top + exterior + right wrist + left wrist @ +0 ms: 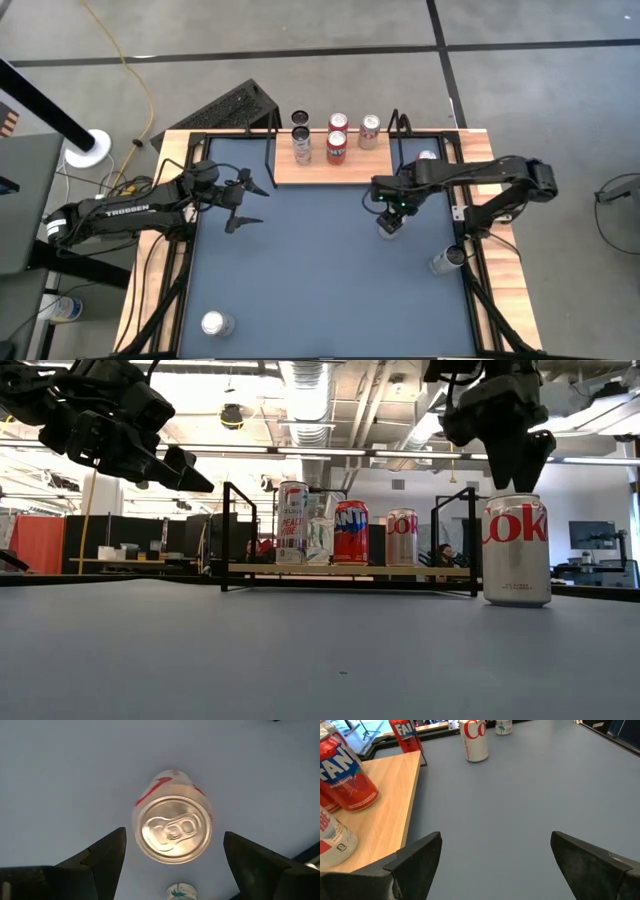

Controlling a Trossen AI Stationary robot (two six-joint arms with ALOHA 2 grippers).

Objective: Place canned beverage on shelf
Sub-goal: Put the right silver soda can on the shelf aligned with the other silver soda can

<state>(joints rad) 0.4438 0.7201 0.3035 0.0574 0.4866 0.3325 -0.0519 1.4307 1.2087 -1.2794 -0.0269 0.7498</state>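
Observation:
A silver Diet Coke can (515, 550) stands upright on the blue tabletop, in front of the shelf's right end. My right gripper (515, 472) hangs just above it, pointing down and open. In the right wrist view the can's top (172, 829) shows between the two spread fingers, untouched. The shelf (335, 168) is a light-wood board on a black wire frame at the table's far edge. Several cans stand on it, among them a red Fanta can (347, 780). My left gripper (248, 205) is open and empty in the air, left of the shelf.
A can (445, 261) is near the table's right edge and shows in the right wrist view (180, 891). Another can (215, 323) is at the near left. One more can (427, 155) is just right of the shelf. The shelf's black end frames (452, 530) rise above the board.

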